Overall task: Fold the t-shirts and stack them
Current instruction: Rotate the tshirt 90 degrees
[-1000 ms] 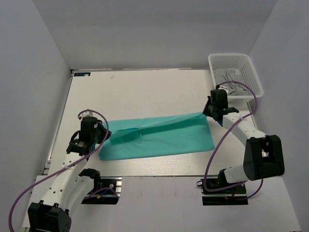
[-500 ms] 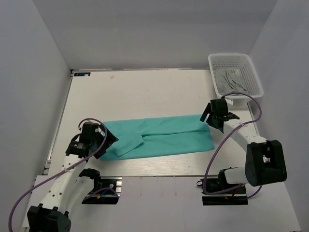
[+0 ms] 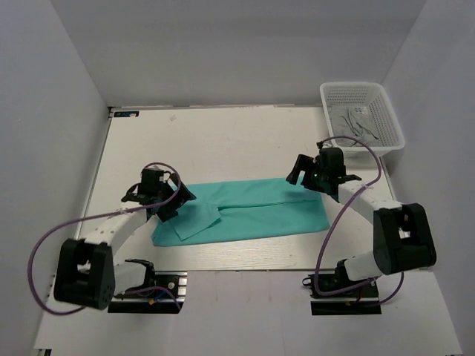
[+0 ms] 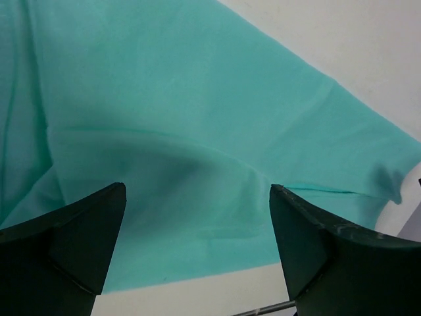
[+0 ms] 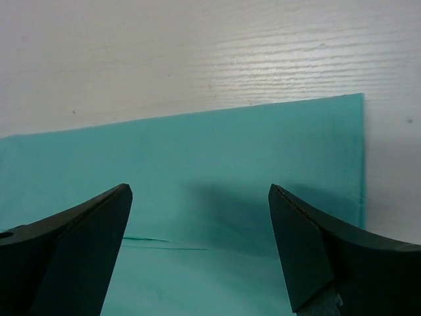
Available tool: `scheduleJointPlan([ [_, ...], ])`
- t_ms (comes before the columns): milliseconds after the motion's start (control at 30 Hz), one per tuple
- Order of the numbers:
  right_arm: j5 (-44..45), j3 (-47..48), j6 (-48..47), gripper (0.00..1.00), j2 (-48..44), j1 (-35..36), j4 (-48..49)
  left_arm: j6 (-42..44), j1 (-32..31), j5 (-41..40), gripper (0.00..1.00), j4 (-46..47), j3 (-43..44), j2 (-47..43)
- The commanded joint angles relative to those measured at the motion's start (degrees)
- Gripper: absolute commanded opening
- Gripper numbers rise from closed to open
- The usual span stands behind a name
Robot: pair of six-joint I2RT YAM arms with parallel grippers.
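Observation:
A turquoise t-shirt point(image 3: 252, 211) lies flat on the table as a long folded strip, with a sleeve flap near its left end. My left gripper point(image 3: 174, 202) hovers open over the shirt's left end. In the left wrist view the cloth point(image 4: 197, 99) fills the space under the left gripper point(image 4: 197, 197), and nothing is between its fingers. My right gripper point(image 3: 300, 176) is open above the shirt's far right corner. The right wrist view shows the right gripper point(image 5: 197, 197) spread over the cloth point(image 5: 197, 151) near its straight far edge, holding nothing.
A white mesh basket point(image 3: 352, 86) stands at the back right with grey cloth point(image 3: 356, 119) inside. The white wooden table point(image 3: 223, 141) stretches beyond the shirt. Grey walls close in the left, back and right sides.
Both grippers opened and let go of the shirt, and its lifted fold dropped flat. The left gripper moved away and right over the shirt's left end. The right gripper moved left.

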Motion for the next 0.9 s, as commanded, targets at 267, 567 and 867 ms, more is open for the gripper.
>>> scheduleJointPlan([
  [267, -1.33, -6.83, 2.0, 0.9, 6.44, 3.11, 1.43, 3.79, -0.18, 1.28, 1.0, 10.38, 11.68, 30.78],
  [567, -14.94, -20.2, 2.87, 0.9, -3.67, 12.6, 3.9, 7.4, -0.18, 2.59, 1.0, 4.86, 52.92, 62.14],
  [867, -23.99, -20.02, 3.83, 0.9, -6.05, 29.82, -4.98, 3.9, -4.57, 14.01, 1.0, 4.4, 96.23, 94.42],
])
